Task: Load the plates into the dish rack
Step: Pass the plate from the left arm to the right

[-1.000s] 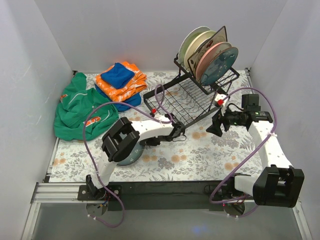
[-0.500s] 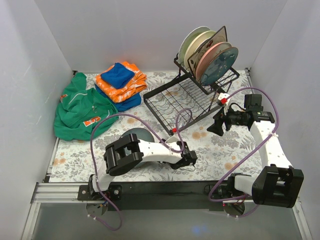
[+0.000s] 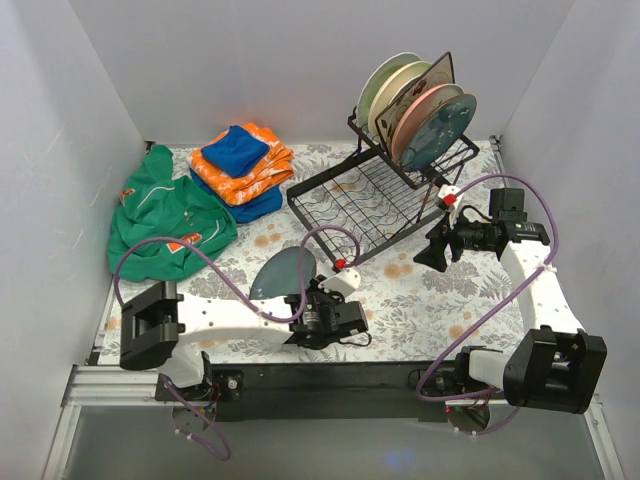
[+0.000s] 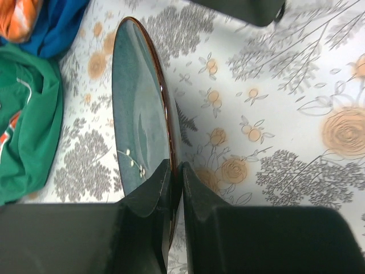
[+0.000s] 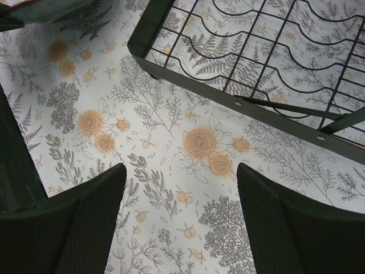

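My left gripper (image 4: 175,173) is pinched shut on the rim of a dark teal plate (image 4: 140,114), with one finger on each face. The plate stands tipped up on its edge over the flowered tablecloth (image 4: 274,85). I cannot tell if its low edge touches the cloth. It sits near the front of the table, left of the black wire dish rack (image 3: 372,205) and apart from it. The other plates (image 3: 420,105) stand in a row in the raised back part of the rack. The low tray in front has nothing in it. My right gripper (image 5: 179,188) hangs wide open with nothing in it, just beside the rack's near edge. To do this step well, I think I should lift the plate high enough to clear the rack's front rail, then carry it over slowly. The grip is only on a thin bit of rim, so a fast swing could make the plate twist or slip. I would turn it to line up with the wires, lower it until they take the weight, and only then let go. I would also watch the purple cable (image 3: 335,233) near the rack.
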`<state>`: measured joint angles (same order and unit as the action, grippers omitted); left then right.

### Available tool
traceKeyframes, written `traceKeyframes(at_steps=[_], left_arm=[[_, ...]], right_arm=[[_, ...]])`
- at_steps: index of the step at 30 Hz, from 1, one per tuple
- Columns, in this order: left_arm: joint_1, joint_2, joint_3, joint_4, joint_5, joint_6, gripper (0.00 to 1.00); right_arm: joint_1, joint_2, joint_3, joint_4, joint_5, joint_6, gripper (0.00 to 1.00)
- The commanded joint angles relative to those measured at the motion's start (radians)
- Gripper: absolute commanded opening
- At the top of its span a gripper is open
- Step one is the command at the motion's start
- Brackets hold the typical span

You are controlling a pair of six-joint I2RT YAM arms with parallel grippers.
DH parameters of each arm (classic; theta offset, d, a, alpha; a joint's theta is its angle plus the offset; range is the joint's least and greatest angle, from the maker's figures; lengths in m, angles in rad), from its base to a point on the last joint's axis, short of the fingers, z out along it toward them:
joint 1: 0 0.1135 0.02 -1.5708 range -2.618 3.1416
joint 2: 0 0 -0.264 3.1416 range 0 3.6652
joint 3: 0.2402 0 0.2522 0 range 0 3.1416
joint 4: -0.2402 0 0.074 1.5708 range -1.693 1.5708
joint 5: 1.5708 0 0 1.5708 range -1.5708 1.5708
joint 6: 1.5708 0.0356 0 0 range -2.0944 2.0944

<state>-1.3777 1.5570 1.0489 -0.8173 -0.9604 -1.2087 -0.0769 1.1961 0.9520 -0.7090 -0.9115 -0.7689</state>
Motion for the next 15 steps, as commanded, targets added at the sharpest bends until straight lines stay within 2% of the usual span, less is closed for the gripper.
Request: traceKeyframes(at_steps=[1,4,8,10,14,15], left_arm=[[-0.020,-0.090,-0.049,0.199,-0.156,0.216,0.00],[-0.032,-0.113,-0.075,0.236,-0.193,0.287,0.00],[-0.037,-0.167,-0.136,0.389,-0.230,0.441,0.00],[-0.044,-0.212,-0.176,0.444,-0.247,0.546,0.00],[-0.055,-0.291,-0.265,0.675,-0.256,0.753,0.00],[-0.061,-0.308,-0.301,0.725,-0.258,0.867,0.00]], right_arm=[[0.023,0.014,0.030,-0.068,-0.040,-0.018,0.84],[0.063,0.031,0.037,-0.102,-0.044,-0.024,0.84],[0.160,0.051,0.051,-0.116,-0.046,0.011,0.84],[0.221,0.063,0.071,-0.116,-0.052,0.049,0.84],[0.299,0.115,0.137,-0.113,-0.056,0.123,0.84],[0.316,0.128,0.154,-0.112,-0.053,0.153,0.84]])
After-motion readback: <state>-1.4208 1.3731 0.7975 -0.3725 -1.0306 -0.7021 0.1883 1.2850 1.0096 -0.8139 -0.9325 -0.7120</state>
